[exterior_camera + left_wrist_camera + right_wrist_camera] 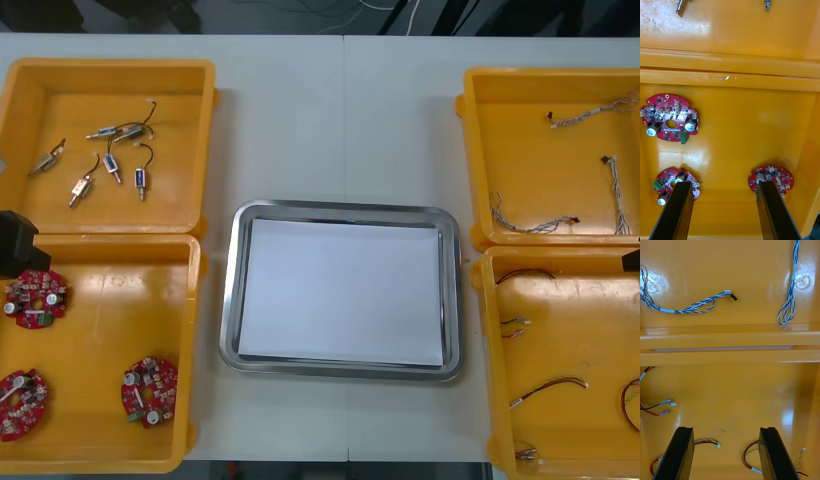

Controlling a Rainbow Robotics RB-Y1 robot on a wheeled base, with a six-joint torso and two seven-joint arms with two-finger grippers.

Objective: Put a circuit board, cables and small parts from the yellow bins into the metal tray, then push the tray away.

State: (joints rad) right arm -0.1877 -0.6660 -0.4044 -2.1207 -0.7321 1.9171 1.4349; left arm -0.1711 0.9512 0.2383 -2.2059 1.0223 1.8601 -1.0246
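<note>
Far left bin (pixel 190 70): you have small metal parts (pixel 110 165) scattered inside.
Near left bin (pixel 110 340): three circuit boards (pixel 36 298), lying flat.
Far right bin (pixel 520 130): twisted blue and white cables (pixel 690 309).
Near right bin (pixel 570 330): red and yellow cables (pixel 706 442).
Metal tray (pixel 232 290): between the bins, white inside.
Writing: the board print is too small for you to read.
Left gripper (pixel 724 185): spread wide above the near left bin, holding nothing.
Right gripper (pixel 726 429): spread wide above the near right bin, holding nothing.
</note>
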